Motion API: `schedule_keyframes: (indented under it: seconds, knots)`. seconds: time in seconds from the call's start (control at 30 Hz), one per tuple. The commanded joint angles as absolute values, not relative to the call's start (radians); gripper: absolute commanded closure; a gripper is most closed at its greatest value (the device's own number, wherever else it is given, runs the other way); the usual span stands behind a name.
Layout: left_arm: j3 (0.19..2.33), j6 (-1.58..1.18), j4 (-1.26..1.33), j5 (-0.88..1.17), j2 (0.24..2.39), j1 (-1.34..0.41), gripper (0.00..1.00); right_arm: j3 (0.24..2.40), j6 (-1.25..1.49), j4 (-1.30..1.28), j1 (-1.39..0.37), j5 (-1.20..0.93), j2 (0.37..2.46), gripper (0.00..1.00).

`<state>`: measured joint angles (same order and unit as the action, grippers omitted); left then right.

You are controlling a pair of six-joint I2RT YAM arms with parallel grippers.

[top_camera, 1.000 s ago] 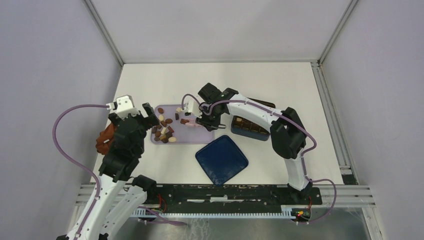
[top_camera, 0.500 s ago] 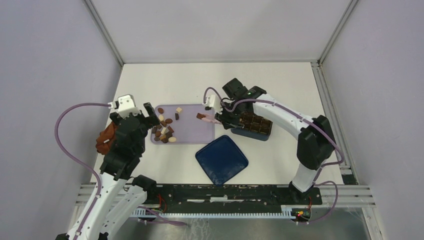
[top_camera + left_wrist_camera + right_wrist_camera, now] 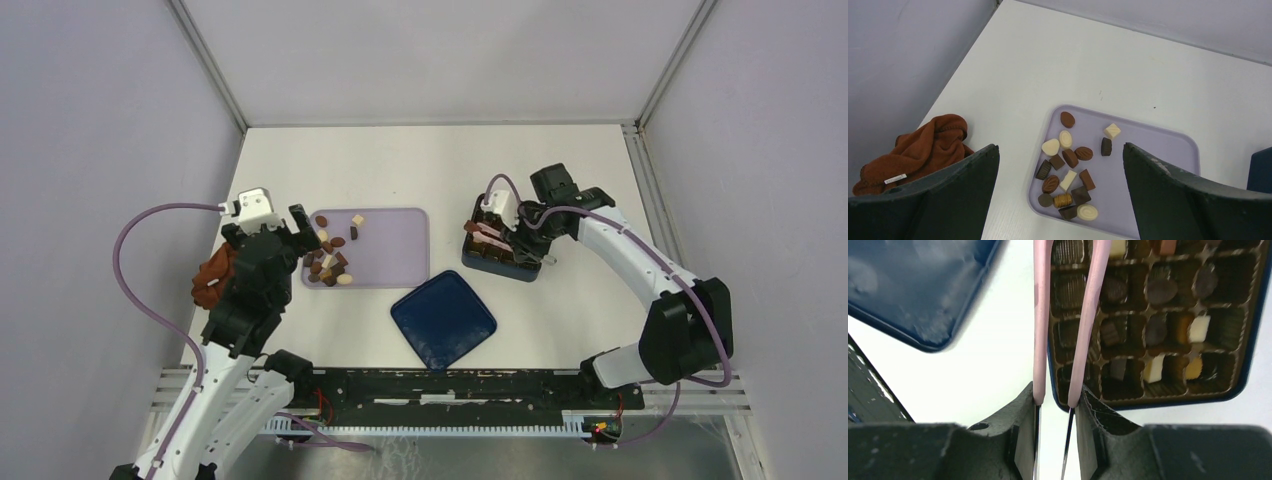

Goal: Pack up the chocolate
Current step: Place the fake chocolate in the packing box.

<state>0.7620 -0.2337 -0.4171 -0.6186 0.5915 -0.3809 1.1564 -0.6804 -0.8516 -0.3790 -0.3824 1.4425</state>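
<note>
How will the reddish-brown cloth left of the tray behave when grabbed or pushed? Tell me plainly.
The cloth lies crumpled in soft folds, so it would probably sag and drape when lifted. It looks thin and light; a push would likely bunch or drag it over the table, not roll it. Its fuzzy surface seems unlikely to slip.

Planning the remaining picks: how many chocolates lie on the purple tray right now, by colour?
Brown chocolates, dark or mid: 11
Cream-white chocolates: 5
Golden-tan chocolate: 1
Total on the purple tray: 17
</note>
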Motion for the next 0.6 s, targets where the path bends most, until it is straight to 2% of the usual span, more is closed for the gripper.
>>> schedule_keyframes:
  seconds: [0.0, 0.57]
  knots:
    - [0.764, -0.204, -0.387, -0.626, 0.601, -0.376, 0.03, 1.096, -0.759, -0.860, -0.326, -0.390, 1.411, 0.78]
    - [0.766, -0.203, -0.391, -0.626, 0.611, -0.375, 0.03, 1.088, -0.799, -0.860, -0.298, -0.399, 1.534, 0.74]
